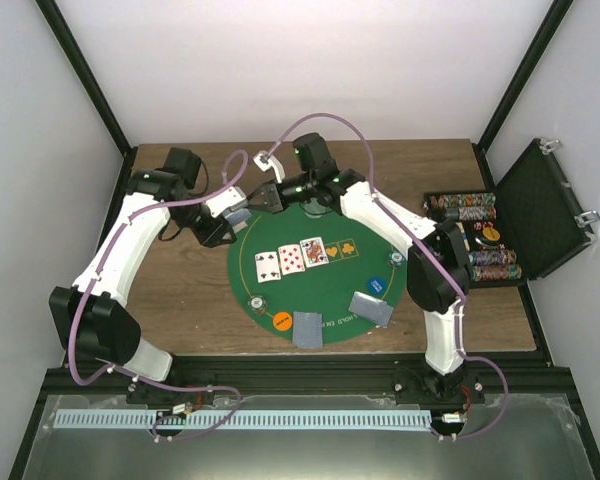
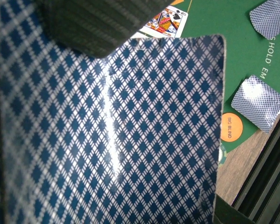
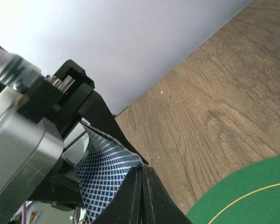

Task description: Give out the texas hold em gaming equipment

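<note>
My left gripper (image 1: 227, 226) is at the mat's far left rim, shut on a deck of blue-checked playing cards (image 1: 236, 214). The top card's back (image 2: 107, 140) fills the left wrist view and hides the left fingers. My right gripper (image 3: 143, 173) is shut on a corner of that top card (image 3: 105, 170), which is bent upward; in the top view the right gripper (image 1: 256, 199) meets the deck. Three face-up cards (image 1: 292, 258) lie in a row on the green mat (image 1: 330, 285). Two face-down card pairs (image 1: 307, 328) (image 1: 371, 308), an orange disc (image 1: 282, 321) and a blue disc (image 1: 377, 286) lie near its front.
An open black case (image 1: 535, 205) with rows of poker chips (image 1: 475, 235) stands on the right of the wooden table. A clear-grey disc (image 1: 394, 260) and a small chip (image 1: 255, 300) lie on the mat. A white wall closes the back.
</note>
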